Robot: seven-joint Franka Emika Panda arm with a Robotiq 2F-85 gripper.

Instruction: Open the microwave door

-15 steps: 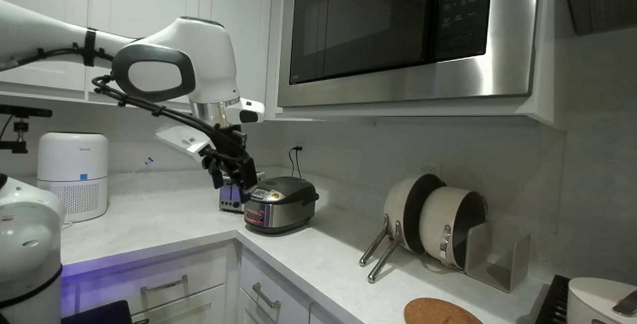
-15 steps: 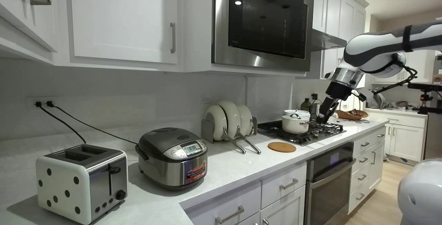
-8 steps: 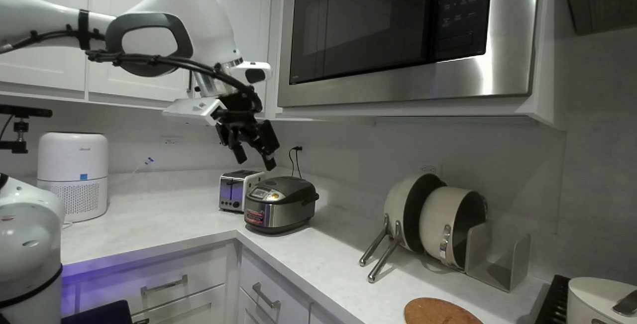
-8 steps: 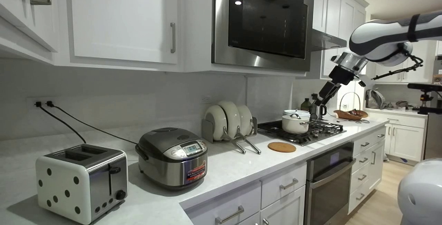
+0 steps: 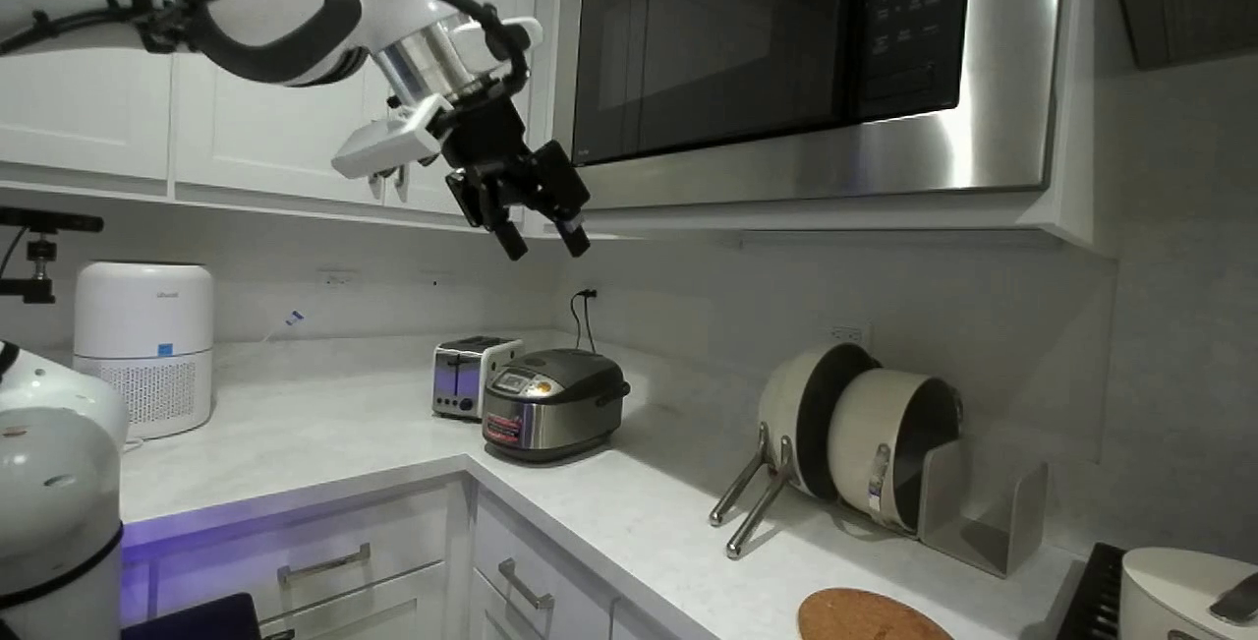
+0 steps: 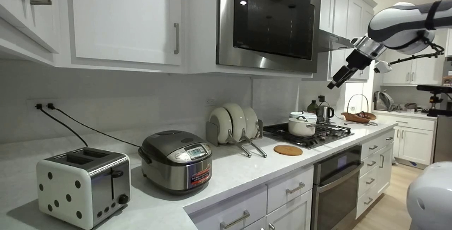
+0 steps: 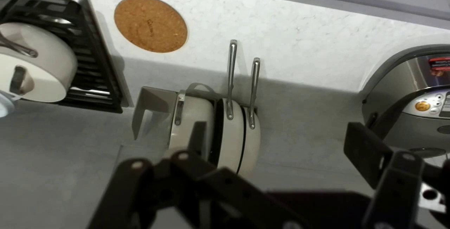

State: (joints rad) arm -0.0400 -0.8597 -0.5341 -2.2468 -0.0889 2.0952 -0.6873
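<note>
Marbled wht counter (image 7: 302, 53) lies under glossy blk rect microwave door (image 5: 713, 45), tool (image 5: 543, 244) w/ jaws apart.

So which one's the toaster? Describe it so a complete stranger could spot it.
Start at the white countertop. Near its inner corner, beside the rice cooker, stands the toaster. Its white side with black dots sets it apart from the metallic grey cooker.

So you've got one microwave door (image 5: 708, 60), one gripper (image 5: 545, 245) with two fingers (image 7: 365, 151), one toaster (image 6: 83, 187), two slots (image 6: 73, 158) in it, one rice cooker (image 6: 176, 166), one air purifier (image 5: 147, 325), one cork mat (image 7: 151, 24), one basket (image 6: 353, 117), plus three pans (image 7: 232, 139), one rack (image 5: 1028, 522).
</note>
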